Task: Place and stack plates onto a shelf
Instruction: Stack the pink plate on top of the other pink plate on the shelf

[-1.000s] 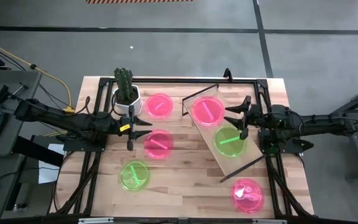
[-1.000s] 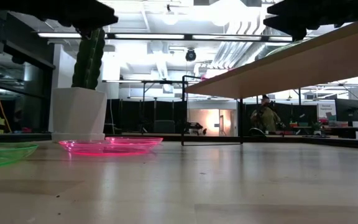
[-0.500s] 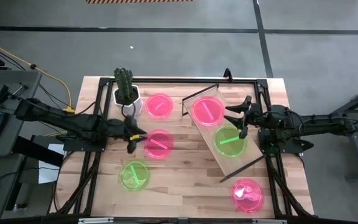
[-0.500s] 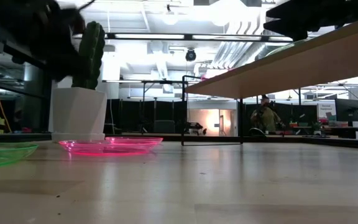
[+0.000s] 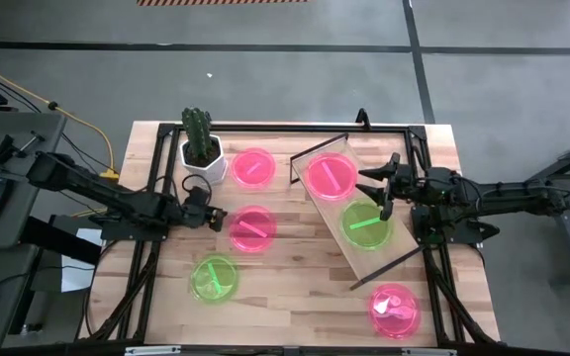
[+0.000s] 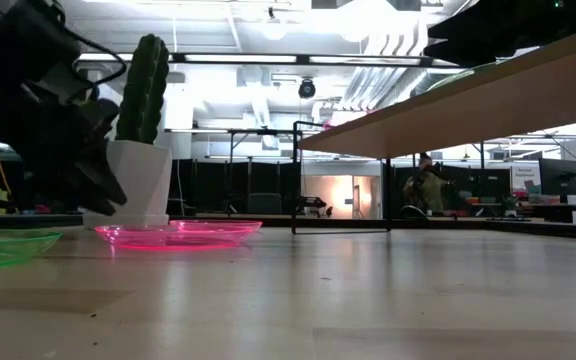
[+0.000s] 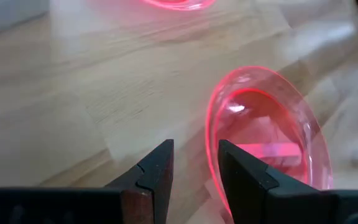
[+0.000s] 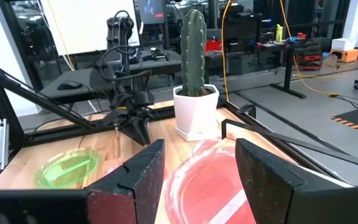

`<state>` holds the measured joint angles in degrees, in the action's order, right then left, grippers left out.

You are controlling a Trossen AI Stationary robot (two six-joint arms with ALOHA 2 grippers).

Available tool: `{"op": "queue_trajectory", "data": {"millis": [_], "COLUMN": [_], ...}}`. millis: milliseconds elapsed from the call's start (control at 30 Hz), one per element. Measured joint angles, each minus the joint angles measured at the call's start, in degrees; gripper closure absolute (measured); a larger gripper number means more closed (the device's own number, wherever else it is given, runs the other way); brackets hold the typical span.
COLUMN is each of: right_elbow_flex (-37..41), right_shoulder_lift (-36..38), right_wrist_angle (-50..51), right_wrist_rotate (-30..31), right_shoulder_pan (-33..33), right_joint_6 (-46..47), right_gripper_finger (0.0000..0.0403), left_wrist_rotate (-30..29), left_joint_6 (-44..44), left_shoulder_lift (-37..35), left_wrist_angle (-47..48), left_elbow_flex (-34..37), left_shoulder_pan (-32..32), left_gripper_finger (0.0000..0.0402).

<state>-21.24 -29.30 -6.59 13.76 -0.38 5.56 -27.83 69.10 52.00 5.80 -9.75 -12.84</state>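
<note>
1. The left gripper (image 5: 212,219) is seen low over the table (image 5: 295,287), just beside the near rim of the middle pink plate (image 5: 252,229); in the left wrist view its fingers (image 7: 156,176) are parted by a narrow gap with nothing held, one fingertip right at the plate's edge.
2. The shelf (image 5: 356,210) is set slantwise across the right half of the table; a pink plate (image 5: 331,176) and a green plate (image 5: 366,224) are carried on it, side by side.
3. The right gripper (image 5: 380,187) is held above the shelf between those two plates, its fingers (image 8: 138,170) partly open and empty.
4. Off the shelf, a pink plate (image 5: 254,167) lies beside the cactus pot (image 5: 203,156), a green plate (image 5: 214,279) lies near the front left, and a pink plate (image 5: 394,310) lies at the front right corner.
5. Bare board is left between the middle plate and the shelf's edge.
</note>
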Motion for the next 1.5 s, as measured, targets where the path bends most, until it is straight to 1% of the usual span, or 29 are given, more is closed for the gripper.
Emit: {"op": "queue_trajectory", "data": {"millis": [133, 300, 533, 767, 867, 1133, 1367, 1500], "right_elbow_flex": [-0.01, -0.01, -0.01, -0.01, -0.01, -0.01, -0.01, -0.01], "right_shoulder_lift": [0.00, 0.00, 0.00, 0.00, 0.00, 0.00, 0.00, 0.00], "right_wrist_angle": [0.52, 1.24, 1.26, 1.26, 1.26, 1.24, 1.25, 1.68], "right_wrist_rotate": [0.00, 0.02, 0.02, 0.02, 0.02, 0.02, 0.02, 0.02], "right_shoulder_pan": [0.00, 0.00, 0.00, 0.00, 0.00, 0.00, 0.00, 0.00], "right_joint_6": [0.60, 1.03, 1.03, 1.03, 1.03, 1.03, 0.99, 1.03], "right_gripper_finger": [0.0218, 0.0218, 0.0218, 0.0218, 0.0218, 0.0218, 0.0218, 0.0218], "left_wrist_rotate": [-1.68, -1.88, -1.89, -1.72, -1.90, -1.35, -2.07, -1.28], "left_joint_6": [2.65, 1.33, 5.03, 4.87, 5.00, 1.88, 1.72, 2.39], "left_shoulder_lift": [2.70, 7.54, 14.70, 20.49, 22.29, 24.07, 24.05, 24.47], "left_wrist_angle": [-3.27, -11.28, -12.60, -20.64, -20.79, -20.70, -20.76, -20.74], "left_elbow_flex": [0.60, 0.54, 0.54, 0.48, -0.69, -3.54, -4.61, -4.71], "left_shoulder_pan": [-0.71, -1.53, -1.59, -2.11, -2.61, -2.90, -2.90, -2.92], "left_gripper_finger": [0.0284, 0.0284, 0.0284, 0.0284, 0.0284, 0.0284, 0.0284, 0.0284]}}
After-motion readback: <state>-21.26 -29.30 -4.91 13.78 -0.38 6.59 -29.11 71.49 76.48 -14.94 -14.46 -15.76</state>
